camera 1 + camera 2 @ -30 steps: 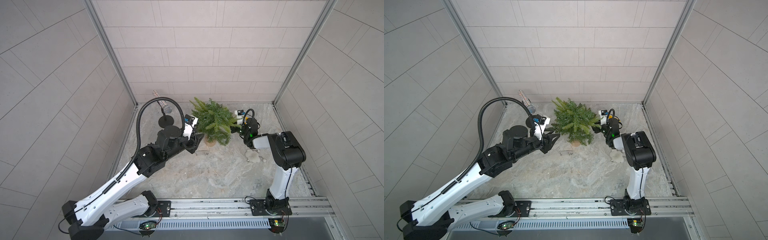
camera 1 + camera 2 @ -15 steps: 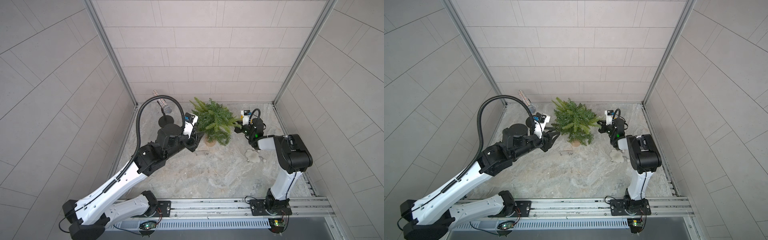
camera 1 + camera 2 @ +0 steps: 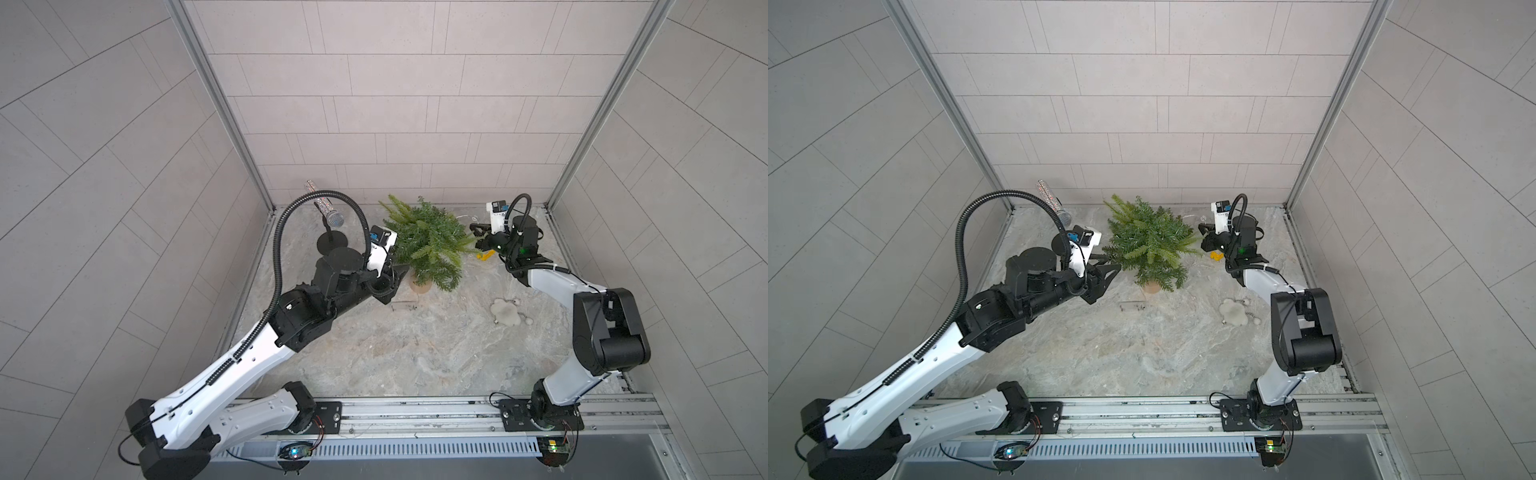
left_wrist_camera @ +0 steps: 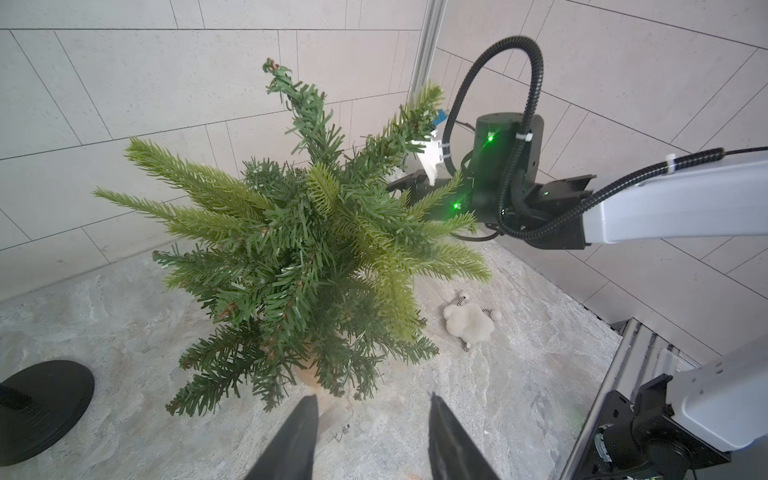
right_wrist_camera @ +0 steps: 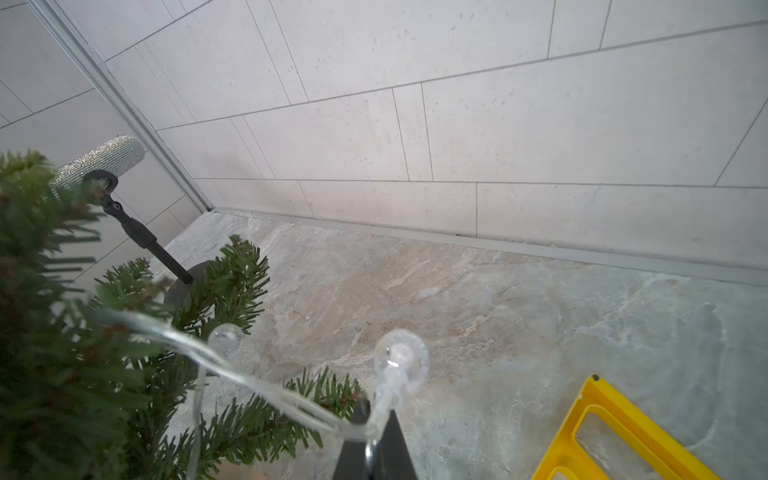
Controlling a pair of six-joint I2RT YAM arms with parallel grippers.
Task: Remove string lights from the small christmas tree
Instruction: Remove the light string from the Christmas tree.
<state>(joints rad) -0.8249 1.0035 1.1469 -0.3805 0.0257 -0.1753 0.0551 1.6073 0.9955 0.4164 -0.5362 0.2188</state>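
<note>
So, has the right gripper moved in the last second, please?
Yes: the right gripper, shut on the string lights, has pulled away from the small christmas tree, toward the back wall.

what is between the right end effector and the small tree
The string lights run from the tree to the right end effector, seen in the right wrist view.

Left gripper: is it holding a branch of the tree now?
No, in the left wrist view the left gripper is open and empty, with its jaws just short of the tree.
</note>
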